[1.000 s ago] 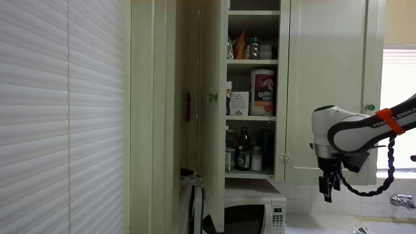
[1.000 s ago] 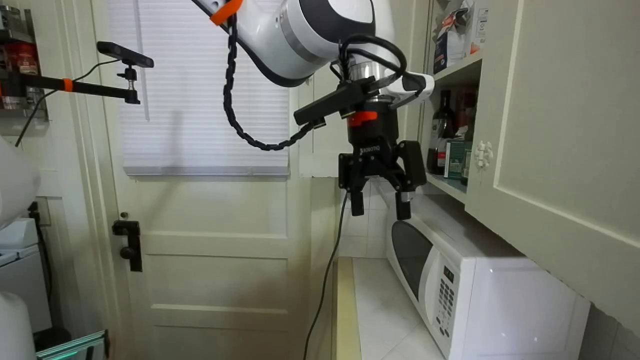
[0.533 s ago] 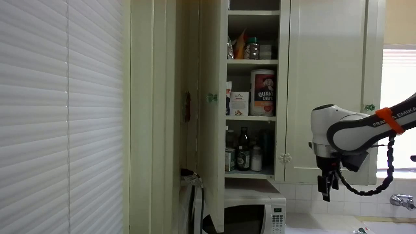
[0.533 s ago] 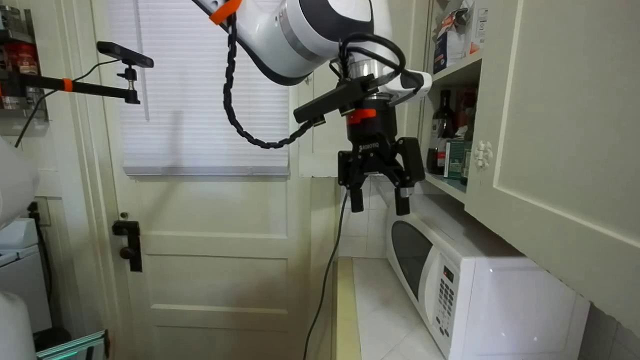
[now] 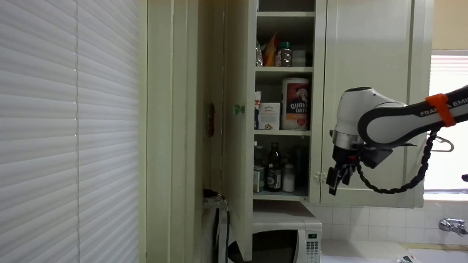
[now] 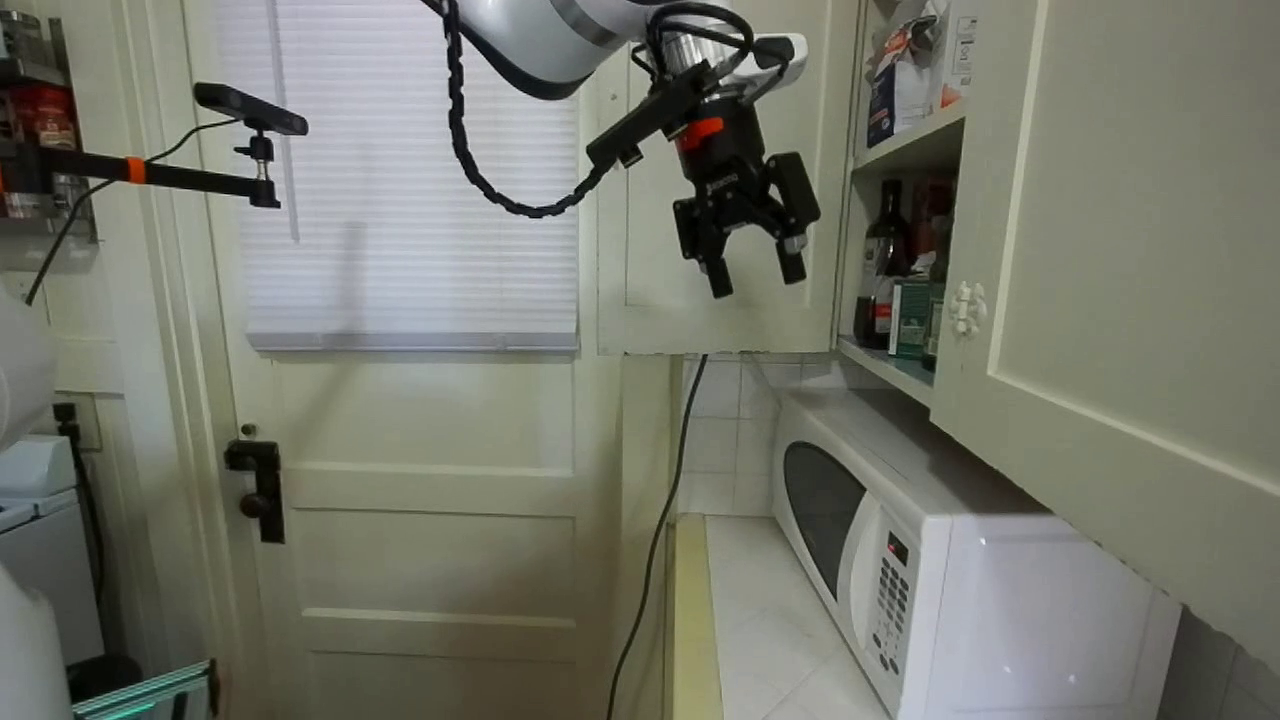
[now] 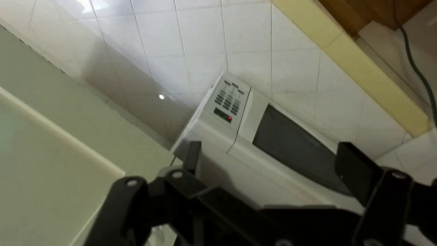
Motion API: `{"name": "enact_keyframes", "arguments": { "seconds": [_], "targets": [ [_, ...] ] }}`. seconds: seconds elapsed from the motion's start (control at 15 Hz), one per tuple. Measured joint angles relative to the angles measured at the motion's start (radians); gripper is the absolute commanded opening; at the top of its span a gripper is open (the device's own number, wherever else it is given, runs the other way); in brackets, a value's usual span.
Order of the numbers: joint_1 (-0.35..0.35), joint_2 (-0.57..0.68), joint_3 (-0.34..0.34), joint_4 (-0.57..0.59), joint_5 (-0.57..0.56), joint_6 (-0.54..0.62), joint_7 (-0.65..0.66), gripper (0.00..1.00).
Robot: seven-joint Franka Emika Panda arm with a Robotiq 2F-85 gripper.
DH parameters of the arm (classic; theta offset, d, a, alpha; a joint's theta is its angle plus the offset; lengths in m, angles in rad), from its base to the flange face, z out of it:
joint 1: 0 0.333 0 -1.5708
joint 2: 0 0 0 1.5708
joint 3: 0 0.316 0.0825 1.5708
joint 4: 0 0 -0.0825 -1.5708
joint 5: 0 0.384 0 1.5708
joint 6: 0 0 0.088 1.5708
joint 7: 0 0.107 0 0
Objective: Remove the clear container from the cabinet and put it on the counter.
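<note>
The cabinet (image 5: 316,153) stands open in both exterior views, with its shelf edge (image 6: 905,378) beside the arm. A small, see-through container (image 5: 298,58) sits on an upper shelf, right of a green-lidded jar (image 5: 283,54); it is out of view elsewhere. My gripper (image 5: 338,184) hangs right of the cabinet opening, level with the lowest shelf. It points down, slightly tilted, and is open and empty (image 6: 756,281). In the wrist view the gripper's fingers (image 7: 275,162) are wide apart above the microwave. The pale counter (image 5: 347,250) lies below, also in an exterior view (image 6: 765,630) and the wrist view (image 7: 245,34).
A white microwave (image 5: 314,226) stands on the counter under the cabinet. The open cabinet door (image 5: 237,153) stands left of the shelves. Below the container are an oats canister (image 5: 296,104) and a dark bottle (image 5: 274,171). A closed door (image 6: 1130,280) adjoins the opening.
The arm has risen and moved toward the cabinet opening, mostly in the last half second. The gripper has tilted a little and stays open. The cabinet's things have not moved.
</note>
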Motion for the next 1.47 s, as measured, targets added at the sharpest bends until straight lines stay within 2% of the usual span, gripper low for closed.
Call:
{"name": "enact_keyframes", "arguments": {
  "seconds": [0.53,1.07,1.47],
  "targets": [
    [-0.026,-0.003,0.044,-0.005,-0.029,0.358,0.292,1.0],
    [-0.035,-0.009,0.056,-0.01,-0.022,0.377,0.314,1.0],
    [-0.018,0.073,0.116,0.04,-0.008,0.602,0.345,1.0]
  ]
}}
